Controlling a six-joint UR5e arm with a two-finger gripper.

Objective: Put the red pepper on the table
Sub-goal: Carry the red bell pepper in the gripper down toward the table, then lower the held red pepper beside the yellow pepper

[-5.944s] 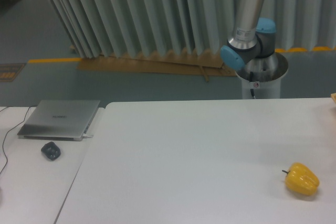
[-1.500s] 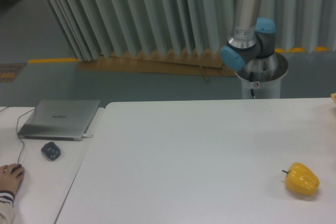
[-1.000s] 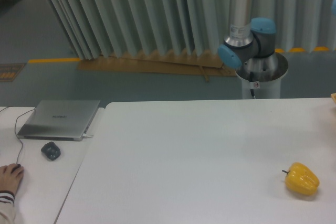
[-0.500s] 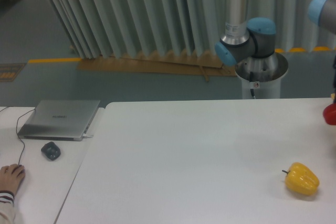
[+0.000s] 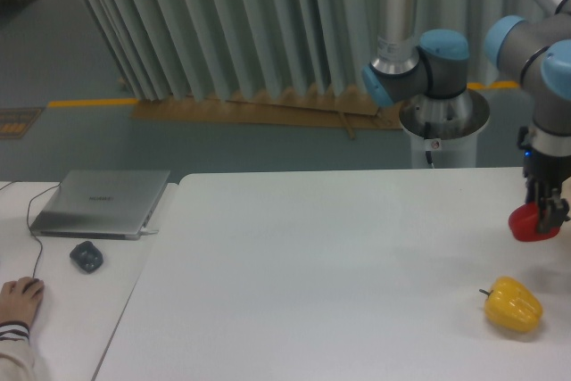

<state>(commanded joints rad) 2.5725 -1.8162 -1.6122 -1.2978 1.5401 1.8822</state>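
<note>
The red pepper (image 5: 533, 223) is at the far right of the view, held above the table (image 5: 321, 274) near its right rear edge. Its underside is clear of the tabletop. The gripper (image 5: 546, 210) comes down onto the pepper from above, its dark fingers pinching the upper right part of the fruit. The arm (image 5: 535, 51) rises from the gripper through a blue-capped joint and a grey link that leaves the top right corner of the view.

With the red pepper as reference:

- The yellow pepper (image 5: 514, 305) lies on the table nearer the camera and slightly to the left, apart from the red pepper, its dark stem pointing left.
- The robot base (image 5: 443, 127) stands behind and to the left, beyond the rear edge of the table, with a vertical grey link above it.
- The desk (image 5: 62, 310) lies far to the left, adjoining the left edge of the table.
- On the desk are a closed grey laptop (image 5: 101, 203), a dark mouse (image 5: 86, 257) just in front of it, and a person's hand (image 5: 20, 300) at the left edge of the view, resting on a second mouse.
- A pleated grey curtain (image 5: 223, 20) hangs behind, across the back of the scene.
</note>
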